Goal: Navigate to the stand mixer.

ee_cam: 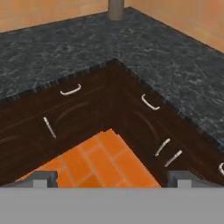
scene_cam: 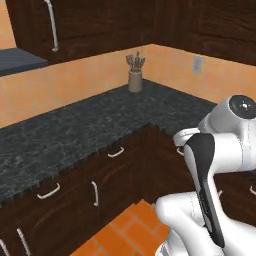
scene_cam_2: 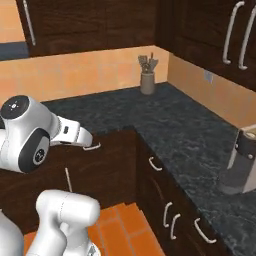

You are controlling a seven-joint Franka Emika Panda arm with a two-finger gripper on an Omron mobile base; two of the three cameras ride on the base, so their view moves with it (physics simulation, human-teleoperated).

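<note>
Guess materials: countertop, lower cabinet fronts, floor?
Countertop: looks like dark polished stone, perhaps granite, judging by its grey speckled mottling. Lower cabinet fronts: dark stained wood, with visible grain streaks and pale metal-looking handles. Floor: orange tile, with lighter grout lines between rectangular pieces. All rendered, so the textures only suggest these.

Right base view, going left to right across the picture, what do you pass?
The robot's white arm → the utensil holder in the counter corner → the wall outlet → a grey appliance on the dark counter, cut off by the right edge.
</note>
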